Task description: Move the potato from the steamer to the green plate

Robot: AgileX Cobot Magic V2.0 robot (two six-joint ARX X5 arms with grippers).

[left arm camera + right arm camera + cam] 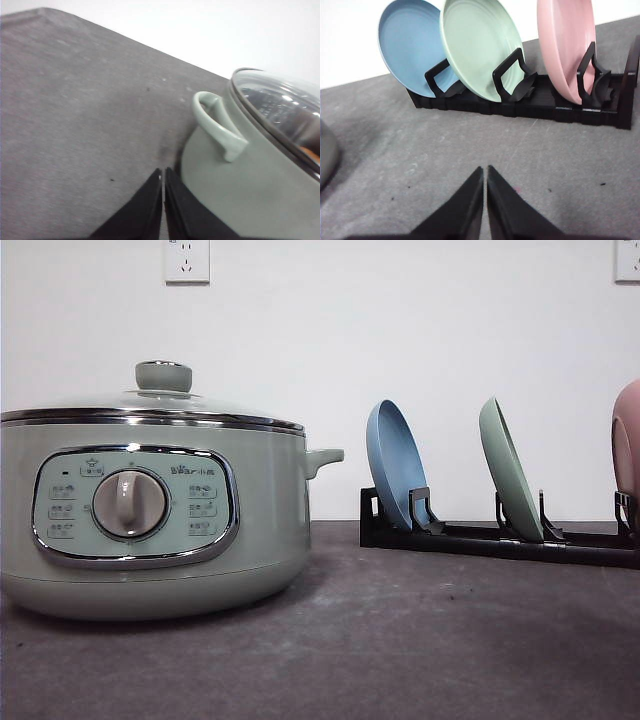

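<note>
A grey, rough bench (420, 640) stands before a white wall. The sage-green steamer (150, 510) has its glass lid (280, 107) on; an orange bit under the glass may be the potato (311, 152). The matte green plate (477, 47) stands upright in a black rack (530, 102), between a blue plate (410, 47) and a pink plate (565, 45). The left hand (163, 172) and the right hand (485, 170) each have their fingers together, holding nothing.

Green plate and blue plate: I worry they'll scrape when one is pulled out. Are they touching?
Apart. The front view shows the blue plate and the green plate leaning in separate slots of the black rack, with bare wall between them.
</note>
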